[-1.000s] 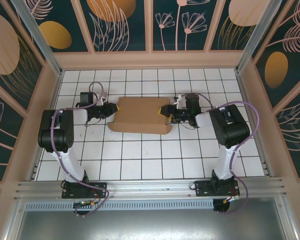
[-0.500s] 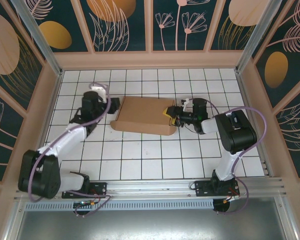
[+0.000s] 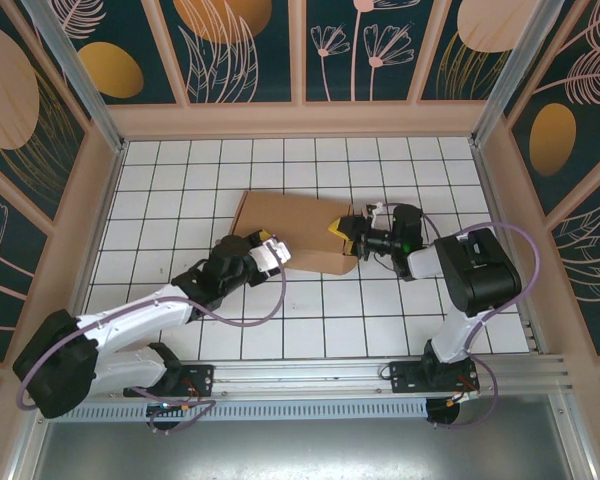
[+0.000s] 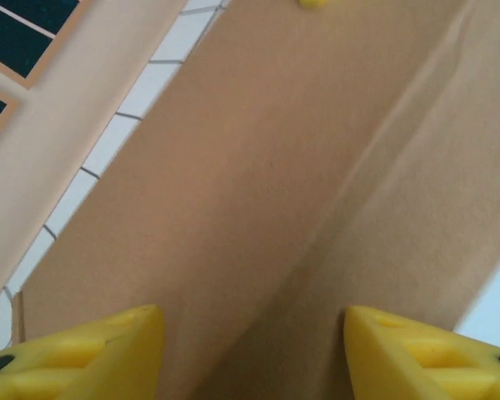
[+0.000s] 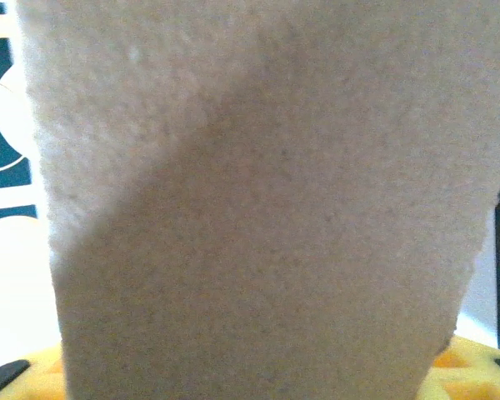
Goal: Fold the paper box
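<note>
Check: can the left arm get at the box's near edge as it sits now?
Probably yes. The left gripper sits at the near-left edge of the paper box, jaws apart, bare cardboard straight ahead. The right gripper is at the opposite end, out of the way.

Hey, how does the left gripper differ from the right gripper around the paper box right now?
The left gripper is at the paper box's near edge; the right gripper is at its right end. The left gripper's jaws stand apart with nothing between them; the right gripper's jaws have cardboard between them, apparently gripped. Both have yellow fingers.
</note>
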`<control>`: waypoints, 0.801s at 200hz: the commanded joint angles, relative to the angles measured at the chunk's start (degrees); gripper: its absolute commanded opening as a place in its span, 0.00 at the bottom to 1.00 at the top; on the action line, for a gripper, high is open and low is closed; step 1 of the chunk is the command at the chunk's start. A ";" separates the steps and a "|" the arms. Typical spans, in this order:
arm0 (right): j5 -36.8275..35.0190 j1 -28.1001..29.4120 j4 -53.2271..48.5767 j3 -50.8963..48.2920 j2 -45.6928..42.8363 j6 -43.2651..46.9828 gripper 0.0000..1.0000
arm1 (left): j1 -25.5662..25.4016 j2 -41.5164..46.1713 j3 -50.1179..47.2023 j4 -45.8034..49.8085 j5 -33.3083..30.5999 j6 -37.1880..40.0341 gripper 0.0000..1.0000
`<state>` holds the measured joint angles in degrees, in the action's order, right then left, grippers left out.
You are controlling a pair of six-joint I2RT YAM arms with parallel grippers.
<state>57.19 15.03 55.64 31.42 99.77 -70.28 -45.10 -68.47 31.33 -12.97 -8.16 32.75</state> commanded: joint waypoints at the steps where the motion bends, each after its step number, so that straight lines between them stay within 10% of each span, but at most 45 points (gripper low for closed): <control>1: 2.40 0.29 5.32 -1.13 -3.07 -2.49 0.52 | -1.03 -2.88 -1.34 -2.96 -10.34 10.16 0.59; 82: 3.10 2.49 11.35 -3.03 -4.81 -7.74 0.49 | -2.97 -6.55 -5.53 -15.80 -14.88 26.40 0.62; 160: 2.49 4.05 12.89 -4.49 -6.83 -10.40 0.50 | -3.98 -5.94 -4.28 -3.20 -10.87 31.90 0.77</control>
<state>52.40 17.74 61.58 26.89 97.65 -77.49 -49.25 -74.61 26.79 -27.03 -20.95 62.19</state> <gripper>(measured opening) 0.525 0.765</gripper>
